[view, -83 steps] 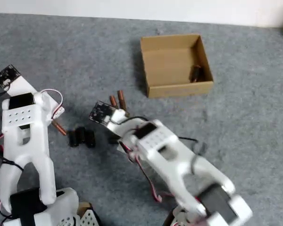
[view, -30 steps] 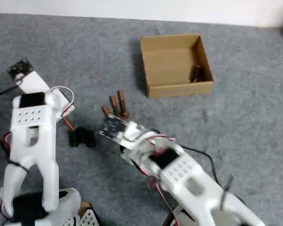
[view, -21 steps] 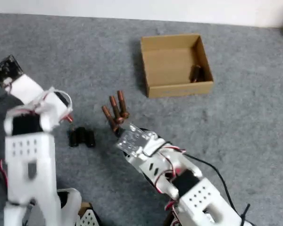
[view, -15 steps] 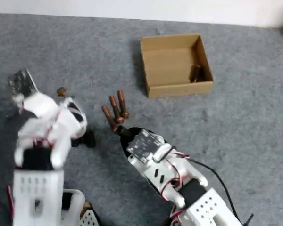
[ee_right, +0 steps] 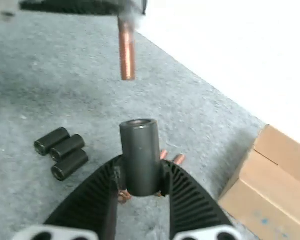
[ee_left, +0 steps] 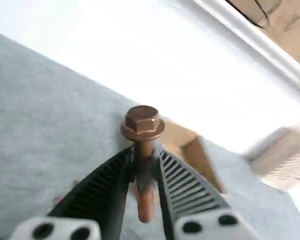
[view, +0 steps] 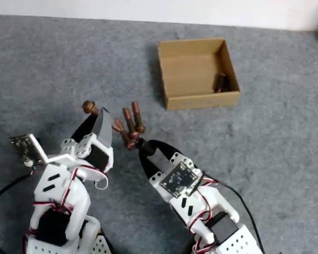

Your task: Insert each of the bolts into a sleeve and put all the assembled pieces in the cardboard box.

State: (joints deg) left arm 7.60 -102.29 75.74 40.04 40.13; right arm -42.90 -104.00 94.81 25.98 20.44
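The left gripper (ee_left: 144,157) is clenched on the shank of a copper-coloured hex-head bolt (ee_left: 143,125), whose head stands proud of the fingertips and whose plain end runs back between the jaws. The right gripper (ee_right: 140,172) grasps a dark cylindrical metal sleeve (ee_right: 139,152) by its lower half, upright, with the open bore facing up. The coming move turns on how these two long axes line up. In the right wrist view the bolt's free end hangs above the sleeve's mouth, apart from it and a little to one side, its axis close to parallel with the sleeve's (a slight lean is possible, but hard to judge). In the high view both grippers sit close together over the grey carpet-textured desk (view: 281,159), one on either side of a cluster of loose copper bolts (view: 130,126). My reading is that the bolt must shift sideways until its tip is centred over the bore, then come down along the shared axis. Either arm could close that gap, since both are near. Three spare dark sleeves (ee_right: 62,152) lie side by side on the desk, well apart from the held pair. The open brown cardboard box (view: 201,100) stands farther off with one dark assembled piece (view: 219,82) already inside.
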